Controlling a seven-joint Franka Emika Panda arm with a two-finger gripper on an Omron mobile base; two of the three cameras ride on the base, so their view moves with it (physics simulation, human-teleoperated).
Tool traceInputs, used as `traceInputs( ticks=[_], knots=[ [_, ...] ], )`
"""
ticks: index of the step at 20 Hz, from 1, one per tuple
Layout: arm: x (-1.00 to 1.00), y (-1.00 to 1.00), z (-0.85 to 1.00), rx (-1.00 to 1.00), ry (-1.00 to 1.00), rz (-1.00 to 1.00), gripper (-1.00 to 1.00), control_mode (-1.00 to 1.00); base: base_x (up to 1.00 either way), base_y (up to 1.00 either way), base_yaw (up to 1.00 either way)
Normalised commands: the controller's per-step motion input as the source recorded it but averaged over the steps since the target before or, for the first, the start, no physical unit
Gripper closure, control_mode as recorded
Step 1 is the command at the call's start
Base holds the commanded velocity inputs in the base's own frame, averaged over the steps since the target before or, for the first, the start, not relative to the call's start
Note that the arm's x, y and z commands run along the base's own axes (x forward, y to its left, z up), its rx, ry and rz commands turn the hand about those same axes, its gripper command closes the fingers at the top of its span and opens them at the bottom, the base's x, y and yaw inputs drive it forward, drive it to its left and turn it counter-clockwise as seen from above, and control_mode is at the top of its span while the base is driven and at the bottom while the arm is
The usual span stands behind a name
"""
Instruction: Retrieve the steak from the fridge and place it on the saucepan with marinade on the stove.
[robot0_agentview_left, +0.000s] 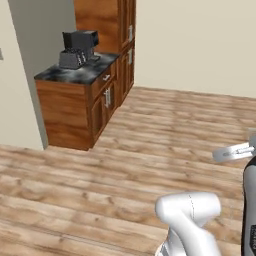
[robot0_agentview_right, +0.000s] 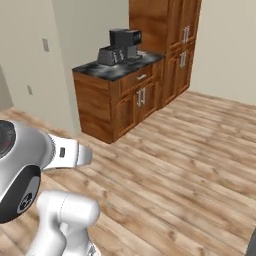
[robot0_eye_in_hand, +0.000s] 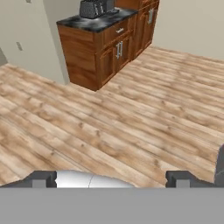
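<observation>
The pincer (robot0_eye_in_hand: 111, 179) hangs with its dark tips spread wide over wooden floor (robot0_eye_in_hand: 131, 118).

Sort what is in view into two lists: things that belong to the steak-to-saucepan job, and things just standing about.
Belongs to the job:
- gripper, jaws set wide apart with nothing between them

Just standing about:
- toaster, on the dark countertop
- coffee machine, beside the toaster
- wooden base cabinet under that countertop
- tall wooden cupboard next to it
- wooden floor
</observation>
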Motion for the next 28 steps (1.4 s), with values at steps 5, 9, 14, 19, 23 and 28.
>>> traceInputs(
  ticks=[5,9,14,19,23,28],
  knots=[
    [0.0,0.0,0.0,0.0,0.0,0.0,-1.0,1.0,0.0,-1.0,-0.25],
    [0.0,0.0,0.0,0.0,0.0,0.0,-1.0,1.0,0.0,-1.0,-0.25],
    [0.0,0.0,0.0,0.0,0.0,0.0,-1.0,1.0,0.02,-0.58,-0.27],
    [0.0,0.0,0.0,0.0,0.0,0.0,-1.0,1.0,0.29,0.08,-0.19],
    [0.0,0.0,0.0,0.0,0.0,0.0,-1.0,1.0,0.61,0.53,-0.2],
    [0.0,0.0,0.0,0.0,0.0,0.0,-1.0,1.0,0.38,0.76,-0.21]
  ],
)
